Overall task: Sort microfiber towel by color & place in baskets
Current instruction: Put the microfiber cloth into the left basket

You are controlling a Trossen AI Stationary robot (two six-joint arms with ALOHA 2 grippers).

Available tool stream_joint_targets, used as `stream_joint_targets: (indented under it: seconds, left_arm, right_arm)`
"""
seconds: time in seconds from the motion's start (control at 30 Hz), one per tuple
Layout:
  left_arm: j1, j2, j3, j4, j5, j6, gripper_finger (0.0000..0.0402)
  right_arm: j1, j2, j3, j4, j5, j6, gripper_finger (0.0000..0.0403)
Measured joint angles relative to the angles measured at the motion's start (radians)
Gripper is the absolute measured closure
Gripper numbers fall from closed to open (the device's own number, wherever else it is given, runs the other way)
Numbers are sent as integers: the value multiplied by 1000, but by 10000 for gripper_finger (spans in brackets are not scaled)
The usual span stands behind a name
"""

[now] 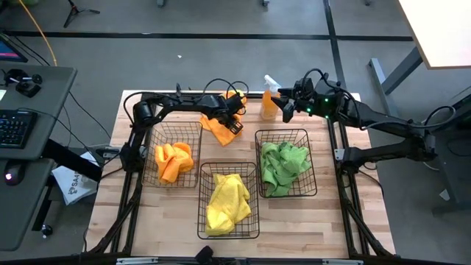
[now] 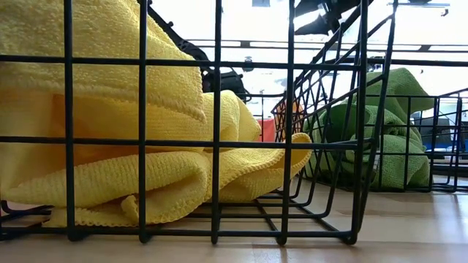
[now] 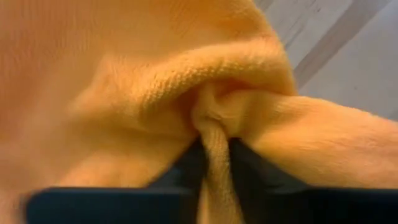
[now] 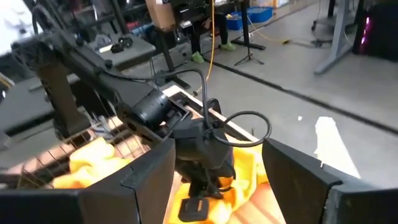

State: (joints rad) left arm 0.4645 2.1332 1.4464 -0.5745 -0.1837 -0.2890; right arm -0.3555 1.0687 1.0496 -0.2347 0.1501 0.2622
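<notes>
My left gripper (image 1: 234, 124) is over the far middle of the table, shut on an orange microfiber towel (image 1: 216, 131) that spreads below it beside the left basket's far corner. The left basket (image 1: 151, 140) holds orange towels (image 1: 174, 160). A yellow towel (image 1: 227, 200) lies in the middle basket (image 1: 200, 221), and green towels (image 1: 283, 166) lie in the right basket (image 1: 312, 158). My right gripper (image 1: 285, 110) hangs open at the far edge, next to the spray bottle, touching nothing. In its wrist view its fingers (image 4: 155, 180) frame the left gripper and the orange towel (image 4: 249, 174). My left gripper (image 3: 214, 155) pinches a bunched fold (image 3: 214, 134) of the orange towel between its two fingers (image 3: 249, 171); several gathered layers run down between them. The cloth swells out ahead of the fingertips and fills the wrist view. The towel still rests on the table.
An orange spray bottle with a white trigger (image 1: 269, 101) stands at the far edge between the two grippers. Black frame rails (image 1: 346, 199) run along the table's left and right sides. Bare wood shows near the front corners (image 1: 331, 235). A desk with a keyboard (image 1: 15, 129) stands to the left.
</notes>
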Motion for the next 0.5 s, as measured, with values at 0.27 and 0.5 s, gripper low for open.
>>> stream_joint_targets:
  seconds: [0.27, 0.5]
  left_arm:
    - [-2, -237, 34, -91, -39, 15, 398]
    - [-11, -562, 85, -85, -172, 130, 401]
  right_arm:
    - [-5, -2, 0, 43, -1, -8, 167]
    - [-19, -1, 0, 82, -2, -84, 167]
